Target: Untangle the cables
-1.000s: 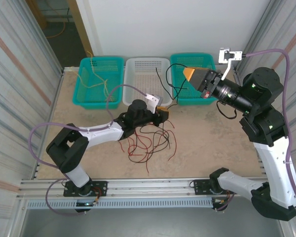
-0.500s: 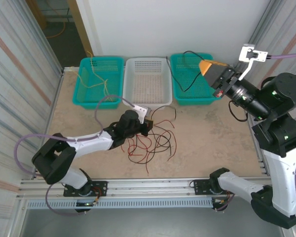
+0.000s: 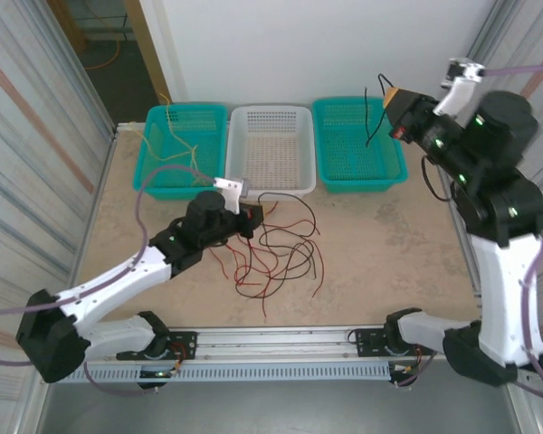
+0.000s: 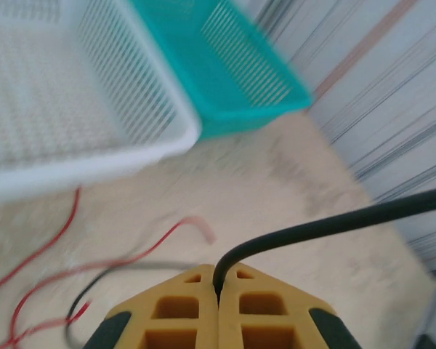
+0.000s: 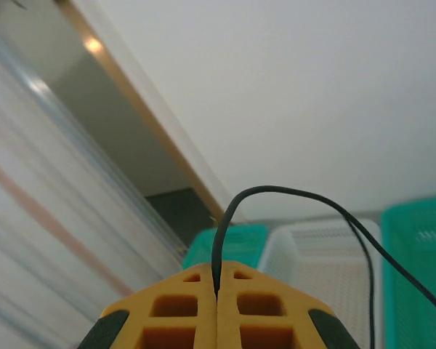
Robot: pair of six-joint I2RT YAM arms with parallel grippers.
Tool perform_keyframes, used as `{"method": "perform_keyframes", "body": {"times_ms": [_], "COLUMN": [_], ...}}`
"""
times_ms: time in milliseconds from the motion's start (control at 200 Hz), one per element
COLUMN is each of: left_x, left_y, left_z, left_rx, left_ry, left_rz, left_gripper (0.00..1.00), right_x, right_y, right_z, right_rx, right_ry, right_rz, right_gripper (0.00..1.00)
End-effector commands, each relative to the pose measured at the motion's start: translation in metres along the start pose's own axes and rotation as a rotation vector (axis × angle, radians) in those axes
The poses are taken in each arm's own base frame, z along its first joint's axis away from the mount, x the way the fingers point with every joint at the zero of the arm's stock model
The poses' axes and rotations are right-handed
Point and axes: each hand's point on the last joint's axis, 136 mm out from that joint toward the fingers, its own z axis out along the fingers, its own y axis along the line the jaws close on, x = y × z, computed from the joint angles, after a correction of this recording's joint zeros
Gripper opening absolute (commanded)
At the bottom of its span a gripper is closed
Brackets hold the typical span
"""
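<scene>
A loose tangle of red and black cables (image 3: 273,256) lies on the table's middle. My left gripper (image 3: 253,220) sits at its upper left edge, shut on a black cable (image 4: 327,225) that bends away to the right from the yellow fingertips (image 4: 192,285). A red cable (image 4: 176,227) lies just beyond them. My right gripper (image 3: 392,94) is raised over the right teal basket (image 3: 357,180), shut on another black cable (image 3: 368,122) that arches out of its jaws (image 5: 291,192) and hangs down over that basket. Pale yellow cables (image 3: 175,147) lie in the left teal basket (image 3: 154,178).
A white basket (image 3: 270,112) stands between the two teal ones along the back of the table. Corrugated walls close in both sides. An aluminium rail (image 3: 271,339) runs along the near edge by the arm bases.
My right gripper has swung back and to the right, taking its black cable along. My left gripper has drawn leftward across the table with its black cable.
</scene>
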Motion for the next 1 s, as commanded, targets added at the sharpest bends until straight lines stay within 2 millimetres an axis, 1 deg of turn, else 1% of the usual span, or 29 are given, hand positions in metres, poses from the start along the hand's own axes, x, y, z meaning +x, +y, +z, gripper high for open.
{"method": "perform_keyframes", "body": {"times_ms": [0,70,160,240,336,406,476,521,601,626,666,726,777,812,902,947,992], "left_x": [-0.031,-0.043,-0.054,-0.063,-0.074,-0.08,-0.083,-0.085,-0.087,-0.087,-0.089,-0.091,-0.094,-0.095,-0.101,-0.103,-0.106], "left_y": [-0.033,-0.048,-0.062,-0.066,-0.072,-0.075,-0.077,-0.078,-0.08,-0.079,-0.08,-0.08,-0.079,-0.077,-0.071,-0.067,-0.064], "left_z": [-0.026,-0.038,-0.054,-0.065,-0.076,-0.081,-0.082,-0.082,-0.081,-0.081,-0.081,-0.082,-0.082,-0.082,-0.082,-0.081,-0.08], "left_rx": [0.089,0.128,0.151,0.158,0.165,0.167,0.17,0.171,0.174,0.174,0.178,0.179,0.184,0.185,0.188,0.193,0.2], "left_ry": [-0.036,-0.044,-0.058,-0.079,-0.106,-0.114,-0.116,-0.115,-0.115,-0.116,-0.118,-0.123,-0.126,-0.128,-0.135,-0.132,-0.129], "left_rz": [0.018,0.041,0.069,0.072,0.081,0.082,0.078,0.075,0.065,0.062,0.062,0.052,0.043,0.03,-0.006,-0.032,-0.057], "left_gripper": [0.0,0.0,0.0,0.0,0.0,0.0,0.0,0.0,0.0,0.0,0.0,0.0,0.0,0.0,0.0,0.0,0.0], "right_x": [0.026,0.031,0.042,0.06,0.084,0.101,0.115,0.125,0.139,0.142,0.145,0.148,0.149,0.149,0.15,0.154,0.16], "right_y": [-0.051,-0.071,-0.092,-0.112,-0.144,-0.168,-0.185,-0.195,-0.21,-0.213,-0.217,-0.214,-0.207,-0.199,-0.171,-0.151,-0.126], "right_z": [0.034,0.051,0.074,0.098,0.127,0.146,0.162,0.174,0.189,0.192,0.194,0.195,0.194,0.191,0.183,0.175,0.166], "right_rx": [0.151,0.194,0.224,0.257,0.328,0.383,0.415,0.431,0.46,0.472,0.49,0.495,0.488,0.48,0.438,0.403,0.35], "right_ry": [0.122,0.149,0.216,0.291,0.367,0.412,0.456,0.489,0.535,0.548,0.563,0.578,0.575,0.572,0.563,0.566,0.565], "right_rz": [0.006,-0.001,0.002,-0.007,-0.019,-0.026,-0.025,-0.024,-0.02,-0.022,-0.029,-0.047,-0.064,-0.079,-0.126,-0.15,-0.172], "right_gripper": [0.0,0.0,0.0,0.0,0.0,0.0,0.07,0.16,0.29,0.32,0.33,0.35,0.45,0.48,0.49,0.49,0.49]}}
